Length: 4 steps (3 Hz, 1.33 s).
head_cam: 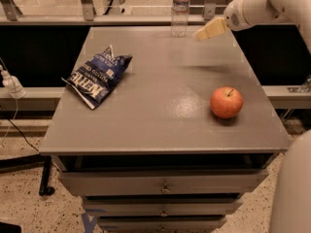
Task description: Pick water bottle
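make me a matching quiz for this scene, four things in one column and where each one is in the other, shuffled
Things:
1. water bottle
2. apple
3. chip bag
4. gripper

Places:
A. lying on the left side of the table
B. in the air over the far right of the table, just right of the bottle
C. standing upright at the far edge
D. on the near right part of the tabletop

Pairs: 1-C, 2-D, 3-A, 4-B
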Each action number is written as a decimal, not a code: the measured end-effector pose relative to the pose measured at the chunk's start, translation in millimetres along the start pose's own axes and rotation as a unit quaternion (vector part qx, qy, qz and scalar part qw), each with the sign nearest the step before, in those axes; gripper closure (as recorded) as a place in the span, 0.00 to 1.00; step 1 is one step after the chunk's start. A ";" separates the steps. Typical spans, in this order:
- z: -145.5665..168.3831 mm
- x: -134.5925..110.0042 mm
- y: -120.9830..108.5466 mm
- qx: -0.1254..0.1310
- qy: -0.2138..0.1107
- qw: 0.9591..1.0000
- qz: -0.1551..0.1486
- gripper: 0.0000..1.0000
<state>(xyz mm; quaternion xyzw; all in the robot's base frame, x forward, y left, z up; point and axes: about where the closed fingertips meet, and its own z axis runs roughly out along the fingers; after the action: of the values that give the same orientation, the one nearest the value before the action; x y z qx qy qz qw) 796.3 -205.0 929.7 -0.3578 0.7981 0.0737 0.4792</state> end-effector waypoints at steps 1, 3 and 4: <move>46.6 -20.8 -13.1 0.000 -0.056 0.998 0.033 0.00; 108.2 -56.2 -13.9 -0.016 -0.117 0.992 0.052 0.00; 120.9 -59.1 -11.9 -0.017 -0.113 0.993 0.040 0.00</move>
<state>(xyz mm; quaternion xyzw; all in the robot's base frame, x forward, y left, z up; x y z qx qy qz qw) 906.8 -128.5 916.7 -0.3232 0.7512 0.1463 0.5566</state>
